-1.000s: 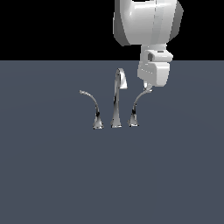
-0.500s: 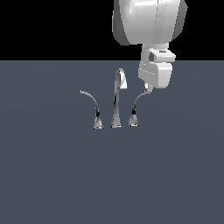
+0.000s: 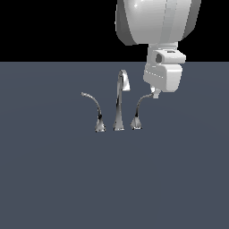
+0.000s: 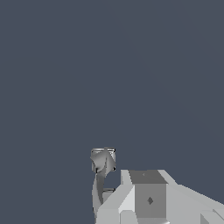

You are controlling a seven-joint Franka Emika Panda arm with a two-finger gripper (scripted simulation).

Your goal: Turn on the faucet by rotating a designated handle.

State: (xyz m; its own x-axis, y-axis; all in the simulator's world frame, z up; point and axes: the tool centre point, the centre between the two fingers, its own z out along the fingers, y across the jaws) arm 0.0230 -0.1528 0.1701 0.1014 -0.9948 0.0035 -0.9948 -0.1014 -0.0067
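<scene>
The chrome faucet (image 3: 119, 103) stands mid-surface, its tall spout hooked at the top. The designated handle (image 3: 138, 109) rises from a small flared base on the exterior view's right of the spout and arcs up and rightward. My gripper (image 3: 155, 93) hangs under the white hand, right at that lever's upper tip and seemingly touching it. Its fingers show as one joined stub, shut with nothing between them. In the wrist view a faceted chrome piece of the handle (image 4: 103, 161) lies just beside the grey fingers (image 4: 148, 197).
A mirror-image lever (image 3: 95, 109) arcs leftward on the other side of the spout. The bulky white arm (image 3: 156, 22) fills the upper right of the exterior view. The grey-blue floor (image 3: 112, 179) spreads flat all round the faucet.
The hand has drifted slightly toward the exterior view's right and stayed at the lever's tip. The lever's tip has shifted a little down in the view.
</scene>
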